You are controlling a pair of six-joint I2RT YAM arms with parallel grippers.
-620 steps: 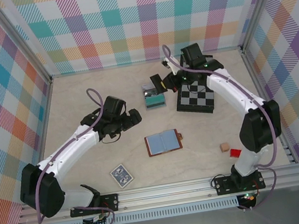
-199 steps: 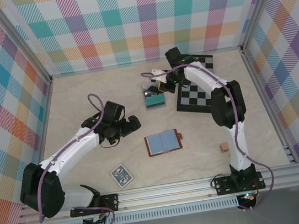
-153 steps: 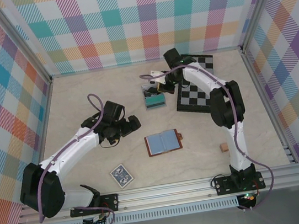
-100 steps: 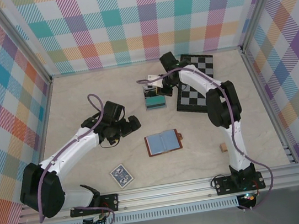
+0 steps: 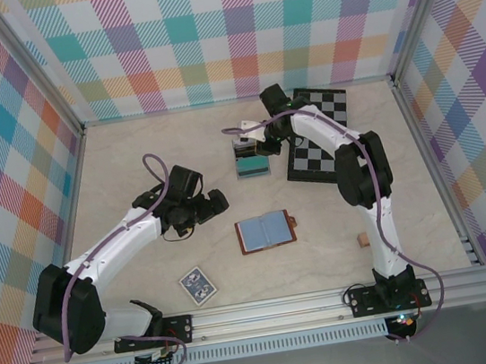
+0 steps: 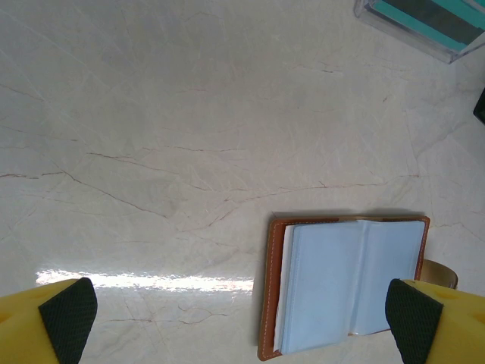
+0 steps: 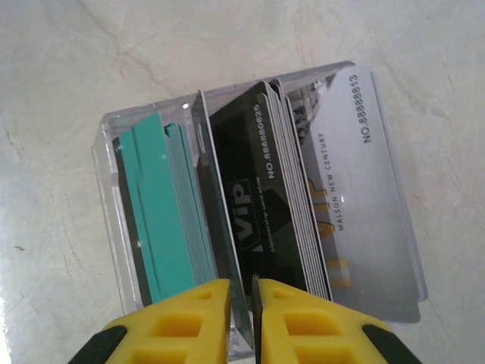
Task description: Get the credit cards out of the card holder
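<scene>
Easing open at what seems the black VIP credit card [image 7: 250, 197], though a clear divider crowds it, the yellow-fingered right gripper [image 7: 241, 287] dips into the clear plastic box [image 7: 106, 152]. Lifting could drag teal cards [image 7: 155, 212] or tip the box. The left gripper [image 6: 241, 309] gapes above the open brown leather card holder [image 6: 348, 280], unobstructed.

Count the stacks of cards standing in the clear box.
2. In the right wrist view, a teal stack stands left of the clear box's divider; right of it, a stack led by a black VIP card, silver cards behind. Cards within stacks may be hidden.
</scene>
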